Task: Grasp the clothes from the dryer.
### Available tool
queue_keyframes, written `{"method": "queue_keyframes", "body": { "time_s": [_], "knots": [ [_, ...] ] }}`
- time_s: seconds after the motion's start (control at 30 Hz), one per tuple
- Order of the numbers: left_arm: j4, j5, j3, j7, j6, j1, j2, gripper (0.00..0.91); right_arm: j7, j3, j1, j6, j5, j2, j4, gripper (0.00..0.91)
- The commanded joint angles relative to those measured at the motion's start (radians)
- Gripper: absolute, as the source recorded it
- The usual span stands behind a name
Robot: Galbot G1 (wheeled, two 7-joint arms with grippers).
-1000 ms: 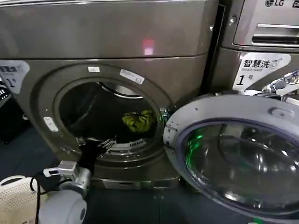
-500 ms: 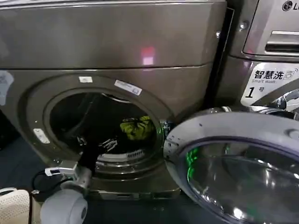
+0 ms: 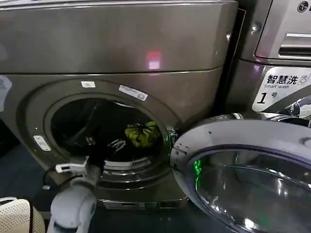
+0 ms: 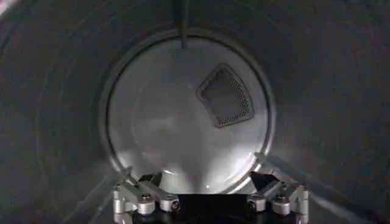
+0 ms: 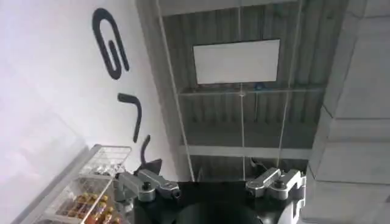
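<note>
**Left pincer inside drum, clothes not yet grasped**

Left arm reaches through the porthole of the dryer point(image 3: 116, 43); the left pincer point(image 3: 104, 148) sits low in the drum mouth, near the front lip. In the left wrist view the left pincer point(image 4: 210, 182) is released, jaws spread wide with nothing between them, facing the bare back wall of the drum and its perforated vent point(image 4: 225, 95). The clothes point(image 3: 142, 134), a small yellow-green bundle, lie toward the right side of the drum, beside and apart from the pincer, no contact. They are not in the wrist camera's sight, so the pincer looks aimed off to the side of them.

Right pincer point(image 5: 210, 179) is parked away from the machine, released and empty, pointing up at a ceiling and a white wall with lettering. Dryer door point(image 3: 243, 170) hangs open on the right. White mesh basket point(image 3: 19, 216) sits on the floor at lower left.

Risks, as I judge them:
- Closing now would likely grab air, since the bundle is off-axis.
- Swinging right toward the bundle could knock the arm against the porthole rim or drum wall.
- A shallow pinch on soft fabric may slip, or push the bundle deeper.
</note>
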Motion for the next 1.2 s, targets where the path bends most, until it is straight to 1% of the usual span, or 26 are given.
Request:
{"method": "queue_keyframes", "body": {
  "time_s": [0.03, 0.07, 0.17, 0.4, 0.63, 0.67, 0.9, 1.0, 1.17, 1.2],
  "knots": [
    [0.309, -0.042, 0.043, -0.014, -0.035, -0.268, 0.018, 0.907, 0.0, 0.014, -0.017, 0.005, 0.01, 0.011, 0.009, 0.907],
    [0.328, -0.038, 0.047, -0.014, -0.035, -0.284, 0.018, 0.907, 0.0, 0.016, -0.019, 0.005, 0.011, 0.014, 0.011, 0.907],
    [0.457, -0.033, 0.075, -0.012, -0.054, -0.413, 0.006, 0.907, -0.002, 0.023, -0.029, 0.008, 0.015, 0.022, 0.016, 0.907],
    [0.711, -0.006, 0.106, -0.004, -0.099, -0.592, -0.018, 0.907, 0.001, 0.045, -0.042, 0.017, 0.021, 0.024, 0.008, 0.907],
    [0.972, 0.07, 0.114, 0.014, -0.157, -0.773, -0.058, 0.907, 0.006, 0.049, -0.044, 0.029, 0.025, 0.023, -0.001, 0.907],
    [1.04, 0.089, 0.114, 0.018, -0.174, -0.808, -0.065, 0.907, 0.007, 0.051, -0.045, 0.03, 0.025, 0.021, -0.004, 0.907],
    [1.296, 0.158, 0.124, 0.057, -0.223, -0.955, -0.095, 0.907, 0.009, 0.057, -0.049, 0.038, 0.026, 0.019, -0.015, 0.907],
    [1.387, 0.237, 0.143, 0.11, -0.252, -1.009, -0.09, 0.907, 0.009, 0.057, -0.05, 0.045, 0.027, 0.02, -0.02, 0.907],
    [1.475, 0.368, 0.252, 0.295, -0.26, -1.088, -0.054, 0.907, 0.008, 0.049, -0.043, 0.046, 0.026, 0.02, -0.017, 0.907],
    [1.515, 0.408, 0.277, 0.338, -0.261, -1.12, -0.046, 0.907, 0.007, 0.049, -0.044, 0.046, 0.027, 0.019, -0.017, 0.907]
  ]
}}
